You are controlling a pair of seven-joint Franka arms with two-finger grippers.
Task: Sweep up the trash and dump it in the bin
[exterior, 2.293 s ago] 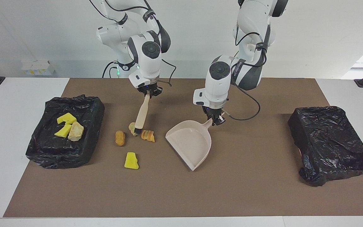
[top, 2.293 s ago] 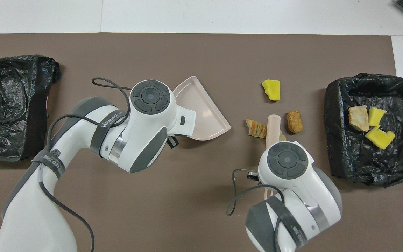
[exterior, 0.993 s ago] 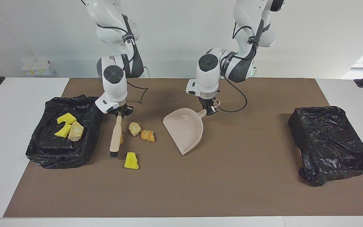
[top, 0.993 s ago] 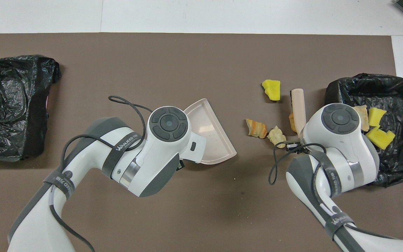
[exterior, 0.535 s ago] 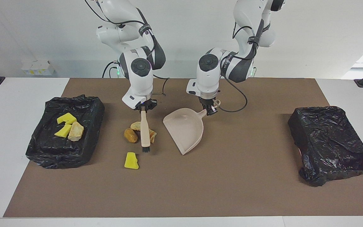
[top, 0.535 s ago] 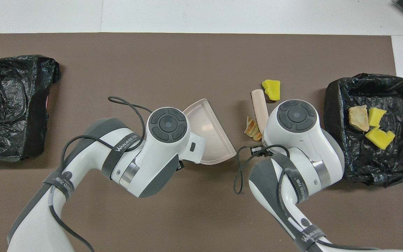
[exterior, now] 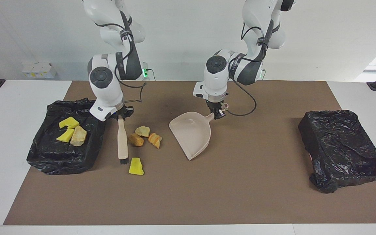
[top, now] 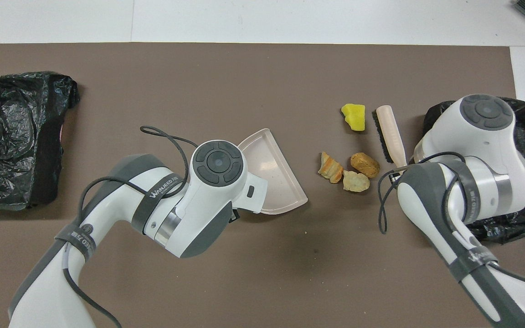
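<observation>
My right gripper point(exterior: 120, 115) is shut on the top of a beige brush point(exterior: 122, 138). Its black bristles point(exterior: 123, 161) are down at the mat beside a yellow foam chunk point(exterior: 136, 166), between the lumps and the bin. A brown lump point(exterior: 135, 139), a beige lump point(exterior: 142, 131) and an orange piece point(exterior: 154, 139) lie together between the brush and the beige dustpan point(exterior: 193, 133). My left gripper point(exterior: 219, 114) is shut on the dustpan's handle, its mouth toward the lumps. Overhead, the brush point(top: 392, 134), the chunk point(top: 353, 116) and the dustpan point(top: 274, 171) show.
A black-lined bin point(exterior: 77, 160) at the right arm's end holds two yellow chunks point(exterior: 69, 122) and a beige lump point(exterior: 78, 135). A second black-lined bin point(exterior: 341, 147) stands at the left arm's end. All rest on a brown mat point(exterior: 240, 182).
The right gripper swept the brush through the lumps toward the dustpan, then swung it back toward the bin's side. The three lumps now lie closer together. The dustpan has moved a little toward the arms.
</observation>
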